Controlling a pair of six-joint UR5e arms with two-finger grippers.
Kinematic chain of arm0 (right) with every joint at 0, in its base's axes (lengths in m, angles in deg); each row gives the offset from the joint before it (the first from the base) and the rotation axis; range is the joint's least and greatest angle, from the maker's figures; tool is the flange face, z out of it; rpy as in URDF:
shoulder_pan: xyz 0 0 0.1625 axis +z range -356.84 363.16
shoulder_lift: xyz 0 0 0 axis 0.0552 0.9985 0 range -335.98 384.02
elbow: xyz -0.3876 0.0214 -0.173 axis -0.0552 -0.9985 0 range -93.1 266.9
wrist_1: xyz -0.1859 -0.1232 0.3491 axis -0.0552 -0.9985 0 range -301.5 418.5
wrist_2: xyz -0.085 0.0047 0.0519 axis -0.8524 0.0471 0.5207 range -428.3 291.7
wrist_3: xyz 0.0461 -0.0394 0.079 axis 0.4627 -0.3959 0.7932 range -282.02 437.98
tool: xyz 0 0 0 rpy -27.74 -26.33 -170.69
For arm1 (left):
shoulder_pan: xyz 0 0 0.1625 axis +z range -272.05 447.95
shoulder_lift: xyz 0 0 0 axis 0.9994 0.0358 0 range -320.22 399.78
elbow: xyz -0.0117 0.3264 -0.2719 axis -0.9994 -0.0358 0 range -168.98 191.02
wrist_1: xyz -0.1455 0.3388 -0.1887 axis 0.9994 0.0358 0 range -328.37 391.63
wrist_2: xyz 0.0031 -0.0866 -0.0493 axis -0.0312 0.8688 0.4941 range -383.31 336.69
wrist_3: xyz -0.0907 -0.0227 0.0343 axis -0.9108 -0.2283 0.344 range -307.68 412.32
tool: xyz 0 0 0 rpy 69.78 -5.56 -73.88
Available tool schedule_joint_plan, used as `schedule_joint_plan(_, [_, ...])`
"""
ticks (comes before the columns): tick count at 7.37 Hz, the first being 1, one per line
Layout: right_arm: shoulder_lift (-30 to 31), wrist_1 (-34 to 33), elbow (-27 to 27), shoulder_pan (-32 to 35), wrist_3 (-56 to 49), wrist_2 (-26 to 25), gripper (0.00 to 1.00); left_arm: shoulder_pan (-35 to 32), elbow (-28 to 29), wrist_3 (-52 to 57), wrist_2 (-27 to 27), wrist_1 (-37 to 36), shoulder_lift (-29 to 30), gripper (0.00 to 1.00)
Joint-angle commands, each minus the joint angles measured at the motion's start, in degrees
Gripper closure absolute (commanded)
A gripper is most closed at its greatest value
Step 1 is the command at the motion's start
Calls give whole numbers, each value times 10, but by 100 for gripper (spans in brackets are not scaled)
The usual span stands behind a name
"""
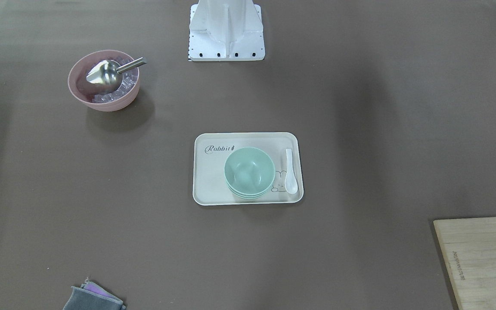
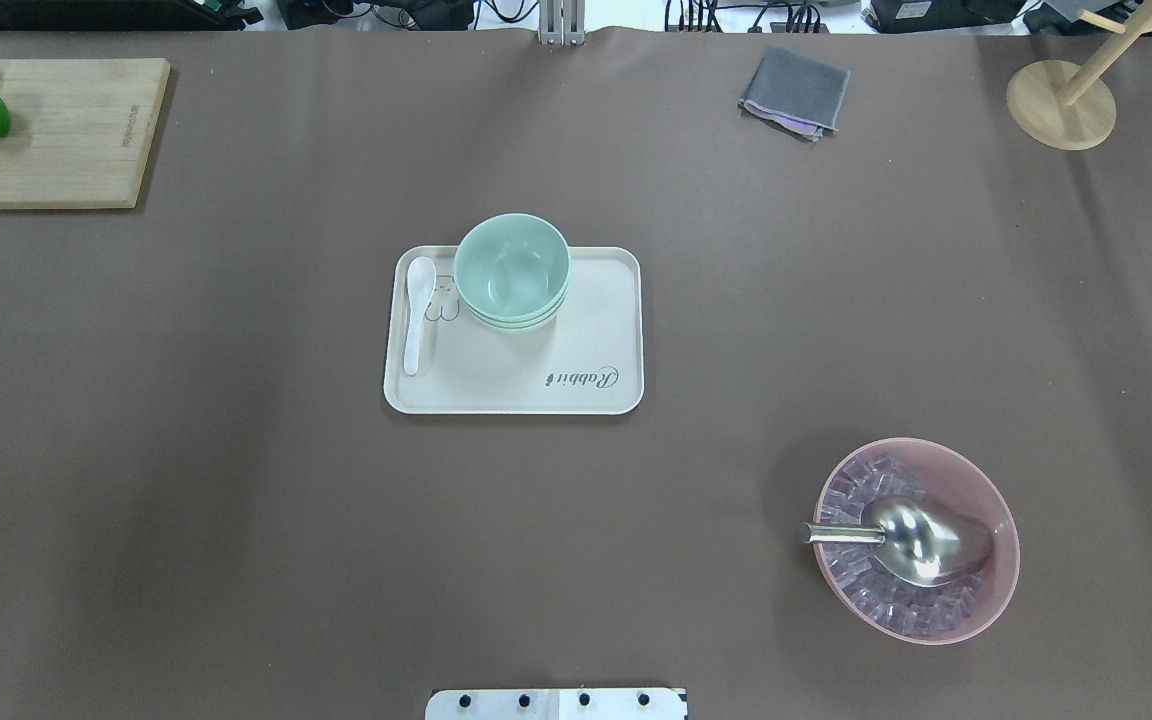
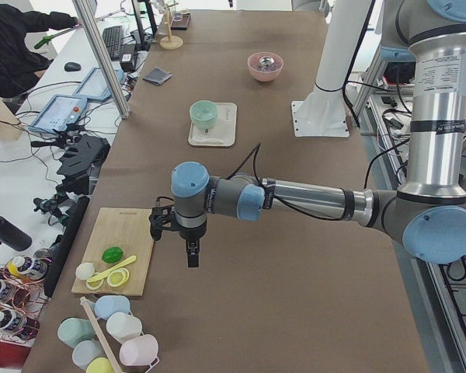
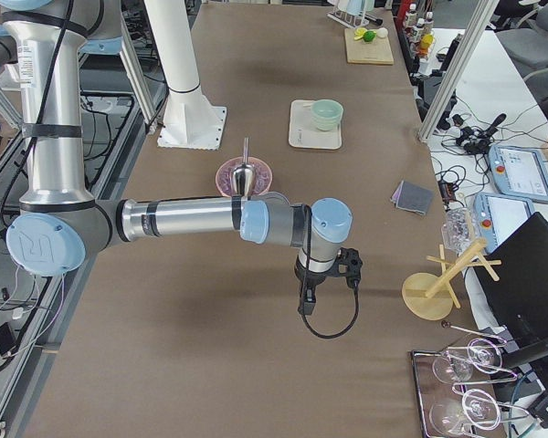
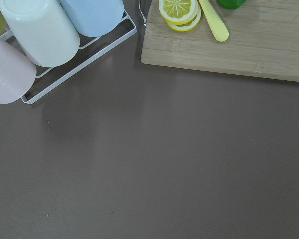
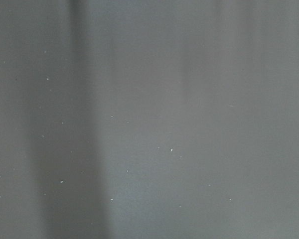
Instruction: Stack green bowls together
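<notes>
In the front-facing view, the green bowls (image 1: 249, 172) sit nested in one stack on a cream tray (image 1: 205, 189), with three rims showing at the stack's near side. A white spoon (image 1: 290, 171) lies on the tray just beside the stack, not touching it. A pink bowl (image 1: 101, 103) holding a metal scoop (image 1: 105, 73) stands well apart, toward the robot's base. A grey cloth (image 1: 95, 298) and a cutting board (image 1: 480, 258) lie at the near edge.

From overhead, the stack stands by the tray's far rim. Broad brown table (image 2: 236, 450) separates the tray from everything else, and a wooden stand (image 2: 1061, 105) sits in the far right corner.

In the exterior left view, the left gripper (image 3: 193, 252) hangs pointing down above the table, just beside the cutting board and well away from the tray. It touches nothing, and I cannot tell how far its jaws are spread.

In the exterior right view, the right gripper (image 4: 306, 301) hangs above the table near the wooden stand, far from the bowls. Its jaw opening cannot be judged either.

The left wrist camera shows table, the board's edge, lemon slices (image 5: 179, 11) and mugs (image 5: 40, 30) on a wire rack. The right wrist camera shows only table surface.
</notes>
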Motion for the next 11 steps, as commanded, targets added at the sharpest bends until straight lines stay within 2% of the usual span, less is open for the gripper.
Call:
schedule_joint_plan(1, [-4,0,1,0,1,5,0,0,-2,-1,0,-3,0,2])
schedule_joint_plan(11, [-4,-1,14,0,1,7,0,1,1,-1,19,-3,1,2])
